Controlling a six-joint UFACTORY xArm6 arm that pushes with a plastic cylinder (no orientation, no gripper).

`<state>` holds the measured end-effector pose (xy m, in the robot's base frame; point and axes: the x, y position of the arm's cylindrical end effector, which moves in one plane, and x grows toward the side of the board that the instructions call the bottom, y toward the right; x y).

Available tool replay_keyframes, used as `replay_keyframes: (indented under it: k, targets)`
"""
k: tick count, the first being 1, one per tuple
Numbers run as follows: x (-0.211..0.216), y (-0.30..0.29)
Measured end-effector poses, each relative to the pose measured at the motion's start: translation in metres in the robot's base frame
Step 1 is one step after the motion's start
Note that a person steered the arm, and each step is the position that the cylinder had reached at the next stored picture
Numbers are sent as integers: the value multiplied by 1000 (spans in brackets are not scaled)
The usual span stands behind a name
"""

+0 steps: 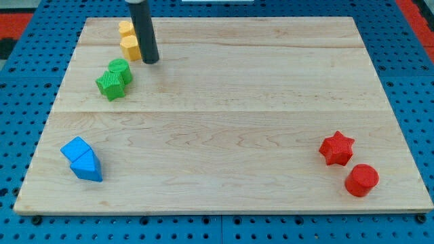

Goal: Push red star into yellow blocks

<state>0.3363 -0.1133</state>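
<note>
Here my tip rests on the wooden board near its upper-left corner, the dark rod rising straight out of the view's top. It ends in a bare point with no jaws, so nothing is clasped or held. Just at nine o'clock from the tip, close enough that I cannot tell whether they touch, sits a yellow block, and a second yellow block stands right behind it at about eleven o'clock; their exact shapes are hard to make out. At roughly eight o'clock from the tip lie two green blocks pressed together, a rounded green block and a green star below it. The red star is well apart from all this, far off at about four o'clock from the tip, near the board's lower-right corner, with a red cylinder just beside it at five o'clock. Two blue blocks huddle touching at the lower left: a blue cube and a blue wedge.
</note>
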Motion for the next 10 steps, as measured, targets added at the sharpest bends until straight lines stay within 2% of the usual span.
replay_keyframes:
  k: [1,3,5,7,8,10]
  targets:
    - [40,61]
    - [80,195]
    - [147,324]
    - [272,361]
    - [281,346]
    - [238,328]
